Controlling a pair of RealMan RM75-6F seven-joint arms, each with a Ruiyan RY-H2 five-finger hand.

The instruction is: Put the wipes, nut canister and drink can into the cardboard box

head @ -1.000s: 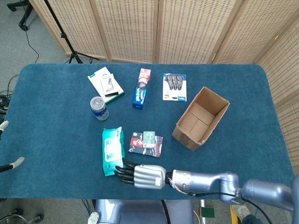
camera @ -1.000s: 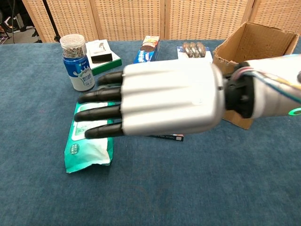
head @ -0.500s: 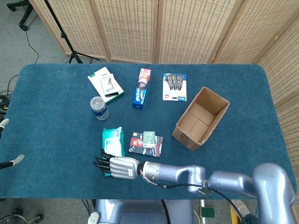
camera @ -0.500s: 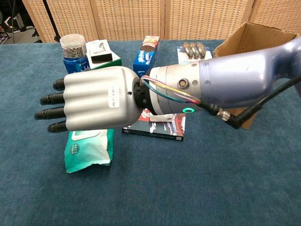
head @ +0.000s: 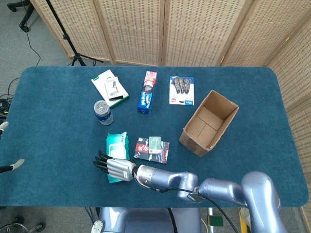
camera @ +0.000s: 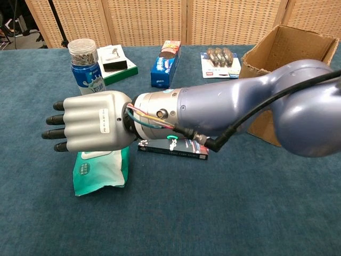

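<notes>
Fingers [camera: 57,132] of right hand [camera: 90,128] spread, empty, over wipes [head: 117,148], beside dark booklet [head: 152,150].

A staged robot lab: a blue-carpeted counter [head: 58,126] fenced by wicker folding screens [head: 160,29], with a tripod stand [head: 65,36] at eleven o'clock.

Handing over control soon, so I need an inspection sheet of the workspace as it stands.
Surface: blue cloth table.
Job's things: wipes flat near front edge; nut canister upright; cardboard box open, nothing seen inside; drink can not seen.
Clutter: dark packet, blue box, white-green box, blister pack.
Hands: right hand over the wipes, holding nothing; contact unclear. Left hand partly in view at the left edge.
Cables: wiring at right wrist.
Surroundings: wicker screens, tripod.
</notes>
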